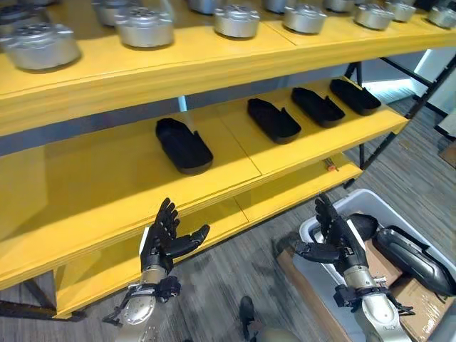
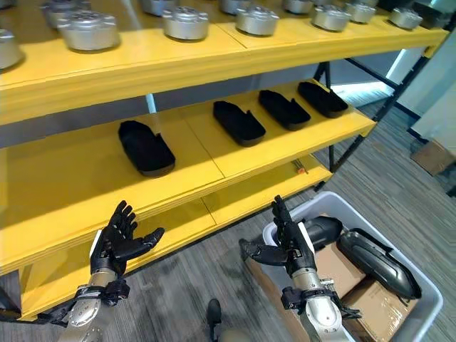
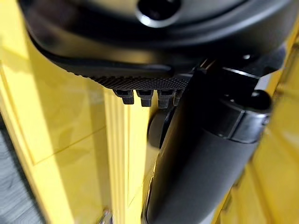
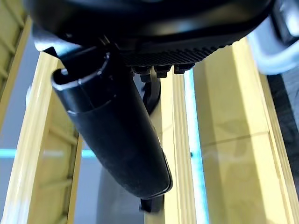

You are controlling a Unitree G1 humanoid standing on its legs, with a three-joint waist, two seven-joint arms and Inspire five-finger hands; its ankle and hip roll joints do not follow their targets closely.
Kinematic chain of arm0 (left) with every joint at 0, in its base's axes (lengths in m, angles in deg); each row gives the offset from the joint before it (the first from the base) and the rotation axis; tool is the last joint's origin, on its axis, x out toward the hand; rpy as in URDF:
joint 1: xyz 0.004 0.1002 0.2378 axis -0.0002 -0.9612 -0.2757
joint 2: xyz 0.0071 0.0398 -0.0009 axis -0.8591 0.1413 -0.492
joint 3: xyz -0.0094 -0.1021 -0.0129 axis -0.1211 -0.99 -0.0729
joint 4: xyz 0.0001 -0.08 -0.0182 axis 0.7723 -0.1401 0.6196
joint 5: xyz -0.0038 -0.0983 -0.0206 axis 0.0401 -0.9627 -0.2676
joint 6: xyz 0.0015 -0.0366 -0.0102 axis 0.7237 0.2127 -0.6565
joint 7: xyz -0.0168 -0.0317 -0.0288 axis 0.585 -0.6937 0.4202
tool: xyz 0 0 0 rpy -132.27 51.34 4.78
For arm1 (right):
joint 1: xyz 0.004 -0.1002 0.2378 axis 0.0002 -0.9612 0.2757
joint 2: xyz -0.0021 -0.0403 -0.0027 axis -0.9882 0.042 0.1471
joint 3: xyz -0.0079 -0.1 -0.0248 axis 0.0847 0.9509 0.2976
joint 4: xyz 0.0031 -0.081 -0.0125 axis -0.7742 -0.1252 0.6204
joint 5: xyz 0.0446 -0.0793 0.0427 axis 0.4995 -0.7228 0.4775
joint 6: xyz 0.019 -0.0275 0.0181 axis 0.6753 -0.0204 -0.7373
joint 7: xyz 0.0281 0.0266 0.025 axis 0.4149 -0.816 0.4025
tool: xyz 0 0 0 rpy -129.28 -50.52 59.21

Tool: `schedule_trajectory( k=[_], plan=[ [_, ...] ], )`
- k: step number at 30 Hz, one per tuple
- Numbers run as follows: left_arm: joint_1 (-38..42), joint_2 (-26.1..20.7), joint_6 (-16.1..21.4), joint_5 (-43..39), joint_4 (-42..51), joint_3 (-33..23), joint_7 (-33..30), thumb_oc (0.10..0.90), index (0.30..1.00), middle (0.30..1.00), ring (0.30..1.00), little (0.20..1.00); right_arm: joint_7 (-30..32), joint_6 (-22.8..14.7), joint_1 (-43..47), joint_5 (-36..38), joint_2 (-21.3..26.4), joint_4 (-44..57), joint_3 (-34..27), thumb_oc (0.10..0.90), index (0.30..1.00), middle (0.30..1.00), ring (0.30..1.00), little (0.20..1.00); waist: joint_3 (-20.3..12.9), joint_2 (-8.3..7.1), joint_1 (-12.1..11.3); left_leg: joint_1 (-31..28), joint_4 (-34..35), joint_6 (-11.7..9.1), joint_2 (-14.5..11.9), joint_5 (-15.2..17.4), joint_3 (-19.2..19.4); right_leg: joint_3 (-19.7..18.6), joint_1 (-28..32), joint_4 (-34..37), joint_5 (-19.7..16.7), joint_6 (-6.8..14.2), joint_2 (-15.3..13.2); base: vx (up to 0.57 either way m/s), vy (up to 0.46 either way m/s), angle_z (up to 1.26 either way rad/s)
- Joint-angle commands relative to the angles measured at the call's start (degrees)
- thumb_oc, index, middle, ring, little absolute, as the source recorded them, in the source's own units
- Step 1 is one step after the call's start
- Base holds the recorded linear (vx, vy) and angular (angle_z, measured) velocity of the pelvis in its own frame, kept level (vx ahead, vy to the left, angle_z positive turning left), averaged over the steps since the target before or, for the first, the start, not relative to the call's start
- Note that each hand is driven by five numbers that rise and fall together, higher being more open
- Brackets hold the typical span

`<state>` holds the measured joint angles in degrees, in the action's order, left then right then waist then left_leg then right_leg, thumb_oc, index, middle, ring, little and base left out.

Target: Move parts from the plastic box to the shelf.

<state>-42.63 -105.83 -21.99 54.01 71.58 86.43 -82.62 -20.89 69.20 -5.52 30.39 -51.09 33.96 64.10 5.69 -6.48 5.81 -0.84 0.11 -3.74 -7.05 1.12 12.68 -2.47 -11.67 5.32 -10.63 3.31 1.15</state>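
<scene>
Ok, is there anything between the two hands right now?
No object: in the left eye view only grey floor and part of the yellow shelf lie between the left hand and the right hand. Both are open and hold nothing.

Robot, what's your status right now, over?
Left hand and right hand open, both empty. Four black parts on the middle shelf; more wait in the plastic box. Nothing in the way.

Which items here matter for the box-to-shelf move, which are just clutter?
Job:
plastic box
black parts in the box
black parts on the middle shelf
yellow shelf
left hand, open
right hand, open

Lying about:
silver round parts on the top shelf
cardboard in the box
</scene>
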Motion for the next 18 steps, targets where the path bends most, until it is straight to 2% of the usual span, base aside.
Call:
schedule_trajectory(
  k=[1, 2, 3, 5, 6, 8, 11, 18],
  plan=[
    [6.4, 0.3, 7.0, -0.4, 4.0, -1.2, 1.2, 0.900, 1.000, 1.000, 1.000, 1.000, 0.0, -7.7, 9.5, 0.8, 2.9, 4.6, -3.0, 0.900, 1.000, 1.000, 1.000, 1.000, 0.4, 1.41, -2.6, 4.8, 0.8, -0.2, -0.1, -1.2, -23.2, -3.1, 2.4, -3.5, 5.9, 2.9, -2.9, -0.05, -0.045, -0.80],
    [6.4, 0.3, 7.0, -0.4, 4.0, -1.2, 1.2, 0.900, 1.000, 1.000, 1.000, 1.000, 0.0, -7.7, 9.6, 0.8, 2.9, 4.5, -3.0, 0.900, 1.000, 1.000, 1.000, 1.000, 0.3, 1.40, -2.4, 5.1, 0.5, -0.1, 0.0, -1.1, -23.3, -3.0, 2.3, -3.6, 6.0, 2.9, -3.0, -0.04, -0.035, -0.84],
    [7.0, 0.4, 7.0, -0.1, 3.8, -0.8, 1.6, 0.900, 1.000, 1.000, 1.000, 1.000, 0.0, -7.5, 11.5, 0.1, 3.3, 3.6, -2.2, 0.900, 1.000, 1.000, 1.000, 1.000, 0.2, 1.39, -3.1, 5.5, 0.3, 0.0, 2.1, -0.5, -27.5, -4.1, 1.8, -3.9, 5.8, 2.7, -2.4, 0.00, 0.016, -0.99],
    [7.0, 0.6, 6.7, 0.1, 3.2, -0.1, 2.4, 0.900, 1.000, 1.000, 1.000, 1.000, 0.4, -7.6, 10.4, -0.6, 3.0, 3.7, -3.4, 0.900, 1.000, 1.000, 1.000, 1.000, 0.1, 2.04, -2.1, 4.6, 0.8, 0.2, 1.3, -0.4, -24.2, -2.9, 3.0, -4.1, 6.6, 2.9, -3.5, 0.03, 0.090, -0.89],
    [7.0, 0.6, 6.7, 0.1, 3.2, 0.0, 2.4, 0.900, 1.000, 1.000, 1.000, 1.000, 0.4, -7.6, 10.4, -0.6, 3.0, 3.7, -3.4, 0.900, 1.000, 1.000, 1.000, 1.000, 0.1, 2.04, -2.1, 4.5, 0.9, 0.3, 1.3, -0.4, -24.2, -2.9, 3.1, -4.1, 6.7, 2.9, -3.5, 0.02, 0.120, -0.28],
    [7.0, 0.6, 6.7, 0.3, 3.0, 0.1, 2.4, 0.900, 1.000, 1.000, 1.000, 1.000, 0.8, -7.6, 9.6, -0.9, 2.6, 3.7, -4.1, 0.900, 1.000, 1.000, 1.000, 1.000, 0.3, 2.44, -1.6, 3.6, 1.5, 0.3, 0.9, -0.4, -22.5, -2.1, 4.0, -3.9, 6.9, 3.1, -4.3, 0.00, 0.138, 0.64],
    [5.9, 0.3, 6.9, 0.2, 3.7, -0.3, 2.2, 0.900, 1.000, 1.000, 1.000, 1.000, 0.9, -7.2, 8.8, -0.4, 1.5, 3.2, -4.2, 0.900, 1.000, 1.000, 1.000, 1.000, 0.2, 2.93, -1.1, 1.4, 2.2, 1.5, 2.2, 0.8, -19.7, -3.4, 4.2, -4.1, 6.2, 4.6, -5.6, -0.02, 0.189, 0.15],
    [4.3, -0.5, 6.6, 1.1, 4.3, -0.7, 2.3, 0.900, 1.000, 1.000, 1.000, 1.000, -0.2, -6.0, 7.4, -0.4, 0.7, 3.5, -3.8, 0.900, 1.000, 1.000, 1.000, 1.000, 0.3, 2.11, -0.9, -0.8, 1.9, 3.5, 5.1, 2.7, -16.7, -4.9, 4.2, -5.3, 5.4, 6.8, -8.2, -0.03, 0.183, -0.22]
  ],
)
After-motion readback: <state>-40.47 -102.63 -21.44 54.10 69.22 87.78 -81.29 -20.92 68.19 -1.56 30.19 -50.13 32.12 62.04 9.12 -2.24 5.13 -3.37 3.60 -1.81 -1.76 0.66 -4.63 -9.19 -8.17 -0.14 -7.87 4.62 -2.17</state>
